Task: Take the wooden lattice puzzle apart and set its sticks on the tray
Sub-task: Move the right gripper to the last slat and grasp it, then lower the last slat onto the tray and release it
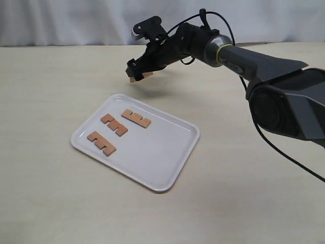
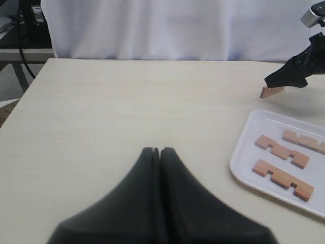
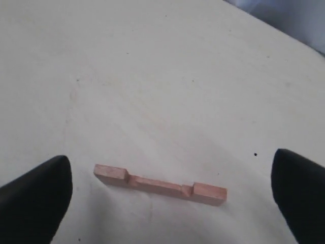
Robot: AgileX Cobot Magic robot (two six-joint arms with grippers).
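No assembled wooden lattice puzzle shows, only separate sticks. Three notched reddish-brown sticks [image 1: 136,118] [image 1: 114,124] [image 1: 101,143] lie flat on the white tray [image 1: 152,162]. A fourth stick [image 3: 160,184] rests on its edge on the bare table beyond the tray's far corner, notches up. My right gripper [image 3: 170,168] is open, its two black fingers [image 3: 35,198] wide apart on either side of that stick and not touching it. In the exterior view that gripper [image 1: 141,72] hovers just over the stick [image 1: 137,78]. My left gripper [image 2: 160,150] is shut on nothing, over bare table left of the tray [image 2: 236,168].
The light tabletop [image 1: 51,76] spreads on all sides of the tray. A white curtain [image 1: 76,20] closes off the back edge. The right arm [image 1: 264,66] stretches in from the right, with cables [image 1: 284,152] hanging under it. A table edge and dark furniture [image 2: 25,30] show at far left.
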